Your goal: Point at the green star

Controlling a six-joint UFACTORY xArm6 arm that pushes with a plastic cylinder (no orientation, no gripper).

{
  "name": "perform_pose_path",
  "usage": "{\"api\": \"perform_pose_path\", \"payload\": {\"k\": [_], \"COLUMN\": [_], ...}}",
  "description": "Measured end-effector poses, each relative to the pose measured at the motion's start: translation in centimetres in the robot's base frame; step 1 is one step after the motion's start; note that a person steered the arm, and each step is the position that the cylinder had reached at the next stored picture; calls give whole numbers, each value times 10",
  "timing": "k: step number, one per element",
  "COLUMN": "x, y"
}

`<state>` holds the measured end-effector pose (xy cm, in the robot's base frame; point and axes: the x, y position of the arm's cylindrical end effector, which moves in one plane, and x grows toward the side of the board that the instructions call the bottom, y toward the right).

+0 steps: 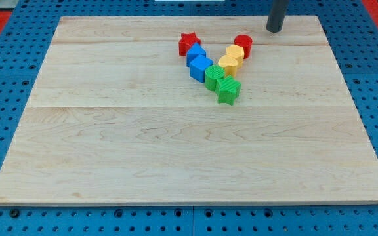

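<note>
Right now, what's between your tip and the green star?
In the camera view, only bare board lies between my tip and the green star.

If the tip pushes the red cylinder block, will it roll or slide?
The red cylinder block stands upright, so it would probably slide, not roll. It looks rigid and light. It touches a yellow block, which may move too. My tip is at its right.

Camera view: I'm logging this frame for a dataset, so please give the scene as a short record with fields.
surface: wooden board on blue pegboard
my tip: near the view's top right, apart from all blocks
target: green star, lowest block in the cluster
touching target: green block, shape unclear
left arm of V: red star, two blue blocks
right arm of V: red cylinder, two yellow blocks
</note>
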<state>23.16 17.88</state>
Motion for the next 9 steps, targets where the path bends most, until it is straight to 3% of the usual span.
{"api": "perform_pose_path", "payload": {"k": [2,3,5,9], "x": [66,68,135,162], "y": [13,13,18,-15]}}
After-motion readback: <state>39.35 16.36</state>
